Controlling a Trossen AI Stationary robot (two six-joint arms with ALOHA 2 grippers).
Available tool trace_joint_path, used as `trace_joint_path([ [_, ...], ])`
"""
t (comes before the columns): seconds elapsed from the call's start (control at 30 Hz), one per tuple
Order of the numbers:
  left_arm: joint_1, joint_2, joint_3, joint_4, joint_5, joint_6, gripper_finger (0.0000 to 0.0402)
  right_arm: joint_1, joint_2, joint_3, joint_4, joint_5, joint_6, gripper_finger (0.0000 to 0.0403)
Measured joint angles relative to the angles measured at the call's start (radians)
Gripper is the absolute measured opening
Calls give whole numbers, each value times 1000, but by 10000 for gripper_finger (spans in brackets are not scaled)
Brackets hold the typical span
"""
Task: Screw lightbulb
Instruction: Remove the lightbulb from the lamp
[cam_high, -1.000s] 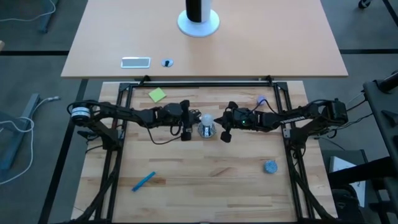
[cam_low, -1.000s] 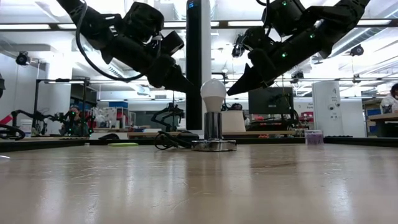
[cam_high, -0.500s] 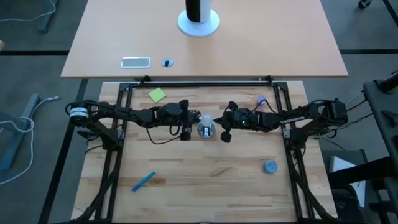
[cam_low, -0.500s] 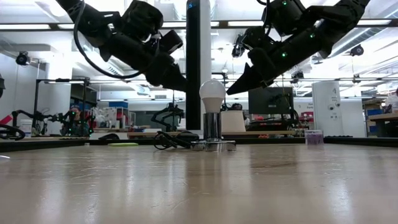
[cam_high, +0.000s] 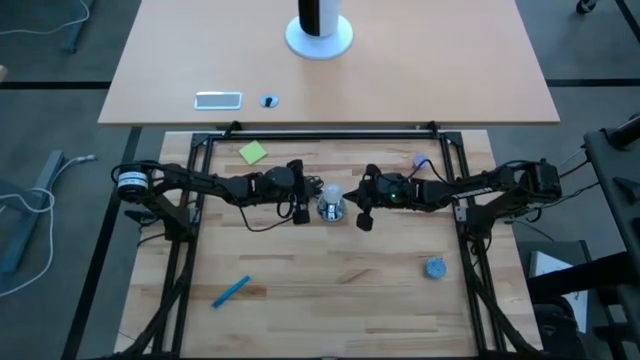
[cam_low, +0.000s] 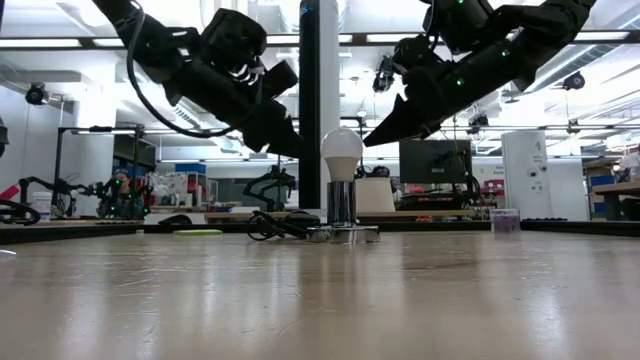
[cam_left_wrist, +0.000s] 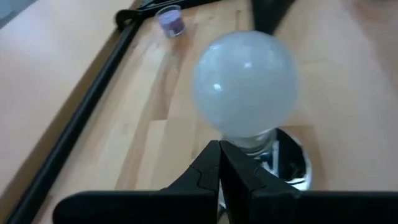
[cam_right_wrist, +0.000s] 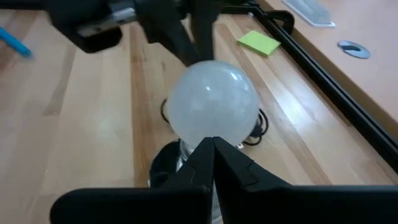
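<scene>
- Left gripper (cam_high: 300, 213) hovering just left of lightbulb (cam_high: 331, 195), fingers clenched, grasping nothing.
- Right gripper (cam_high: 364, 219) hovering just right, clenched, empty.
- Lightbulb standing upright in socket (cam_low: 342, 232).

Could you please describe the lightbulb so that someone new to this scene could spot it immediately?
Look at the middle of the wooden table, between the two dark arms. There a shiny metal socket stands upright, and the lightbulb sits on top: the only white, round, frosted thing there.
</scene>
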Motion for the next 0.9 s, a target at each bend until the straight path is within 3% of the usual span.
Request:
trace_joint_path([
  [0.13,-1,0,0,0,51,8,0,0,1,0,-2,51,-6,0],
  [0.33,-2,-4,0,-45,49,18,0,0,-3,0,-3,109,0,0],
  [0.57,-1,-6,0,-62,-55,3,0,6,-42,0,-10,-1,27,0],
  [0.73,-1,-6,0,34,-11,26,0,5,-20,0,-3,-2,28,0],
  [0.9,-1,-7,0,27,21,26,0,5,9,0,10,10,36,0],
])
